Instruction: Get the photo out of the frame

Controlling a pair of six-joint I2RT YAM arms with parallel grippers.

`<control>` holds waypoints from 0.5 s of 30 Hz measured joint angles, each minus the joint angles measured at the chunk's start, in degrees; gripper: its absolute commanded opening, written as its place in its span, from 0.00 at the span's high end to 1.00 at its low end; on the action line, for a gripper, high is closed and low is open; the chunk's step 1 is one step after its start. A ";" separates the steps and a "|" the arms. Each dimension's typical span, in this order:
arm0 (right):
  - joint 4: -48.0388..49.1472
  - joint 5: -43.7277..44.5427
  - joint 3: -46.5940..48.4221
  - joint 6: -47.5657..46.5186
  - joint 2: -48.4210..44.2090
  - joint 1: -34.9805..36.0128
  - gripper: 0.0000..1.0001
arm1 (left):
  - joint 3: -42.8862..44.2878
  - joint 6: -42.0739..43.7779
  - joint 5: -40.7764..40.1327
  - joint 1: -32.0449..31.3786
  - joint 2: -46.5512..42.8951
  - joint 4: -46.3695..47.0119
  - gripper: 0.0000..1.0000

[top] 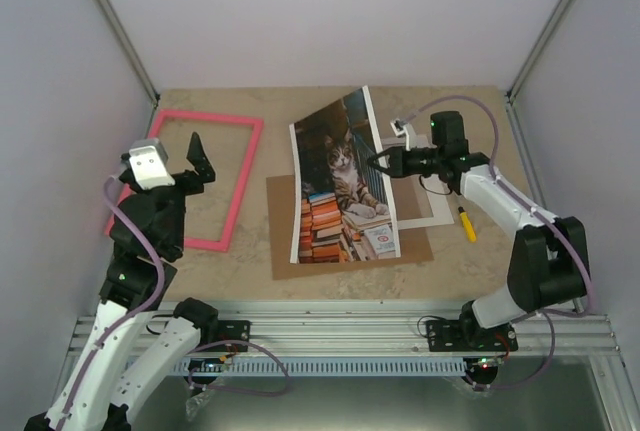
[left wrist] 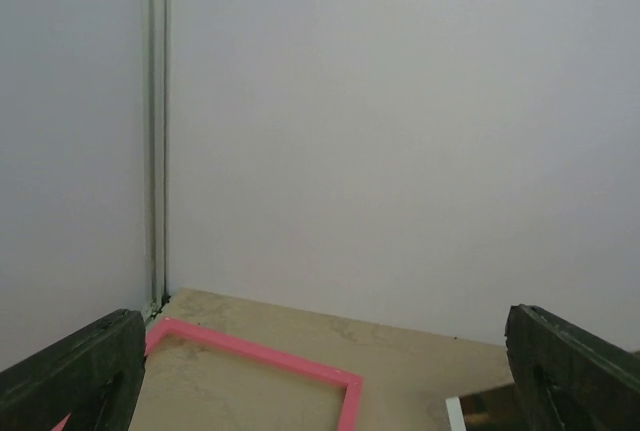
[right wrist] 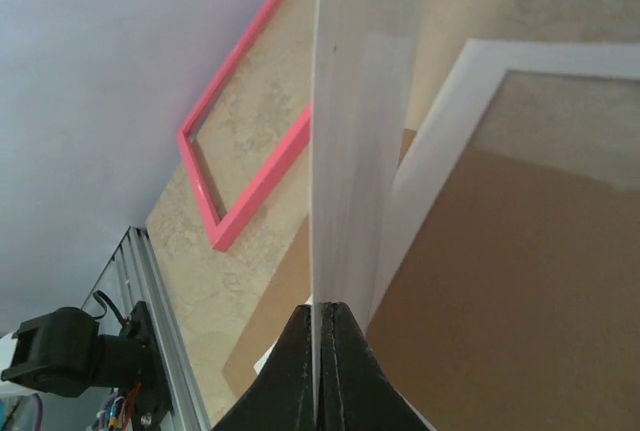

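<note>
Already the photo (top: 340,186) is standing clear of the frame (top: 245,183), its right edge pinched in the closed jaws of the right gripper (top: 378,161); its long axis is running up and away from the arms, its bottom edge seemingly resting on the brown backing board (top: 285,241); the sheet is curling slightly, showing cat and orange books. The left gripper (top: 200,163) is hovering, jaws wide and holding nothing, over the pink frame, which is lying flat to the photo's left.
</note>
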 measured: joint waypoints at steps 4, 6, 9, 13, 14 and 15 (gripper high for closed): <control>1.51 -2.45 -1.81 0.26 3.19 -2.51 1.00 | -0.81 -0.55 -1.14 0.00 -0.31 0.13 0.00; 2.19 -3.39 -2.34 0.09 5.62 -3.72 1.00 | -0.85 -0.81 -1.66 0.00 -0.33 0.15 0.00; 2.32 -4.98 -2.40 -0.72 10.03 -5.07 0.99 | -0.87 -1.18 -2.01 0.00 -0.39 0.33 0.00; 2.40 -6.05 -2.43 -1.44 15.63 -6.01 0.99 | -1.07 -1.25 -2.12 0.00 -0.39 0.37 0.00; 2.62 -6.19 -2.49 -1.42 16.72 -6.08 0.99 | -1.16 -1.25 -2.12 0.00 -0.39 0.37 0.00; 2.97 -6.32 -2.56 -1.40 17.66 -6.08 0.99 | -1.22 -1.27 -2.12 0.00 -0.39 0.37 0.00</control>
